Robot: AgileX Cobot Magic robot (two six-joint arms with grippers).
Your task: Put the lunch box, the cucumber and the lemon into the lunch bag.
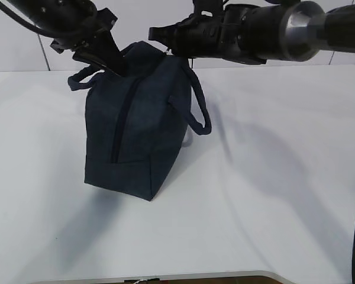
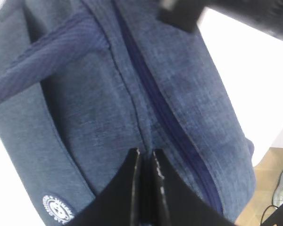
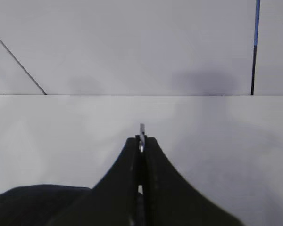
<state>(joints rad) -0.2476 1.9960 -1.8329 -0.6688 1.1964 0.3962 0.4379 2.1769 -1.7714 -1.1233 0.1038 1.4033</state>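
Observation:
The dark navy lunch bag [image 1: 148,124] stands on the white table with its zipper [image 1: 123,115] run shut down the front. My left gripper [image 1: 119,68] is at the bag's far top end, shut against the bag fabric [image 2: 85,94] beside the zipper [image 2: 155,103]; the left gripper [image 2: 145,151] shows nothing between its jaws. My right gripper [image 1: 155,32] hovers just above the bag's top, and the right gripper [image 3: 141,138] is shut on the silver zipper pull [image 3: 142,128]. The lunch box, cucumber and lemon are hidden.
The white table [image 1: 272,177] spreads wide to the right and front of the bag, with a wall behind. One loop handle [image 1: 198,112] hangs on the bag's right side, another [image 1: 81,78] on its left. A round white logo [image 2: 56,208] marks the bag's side.

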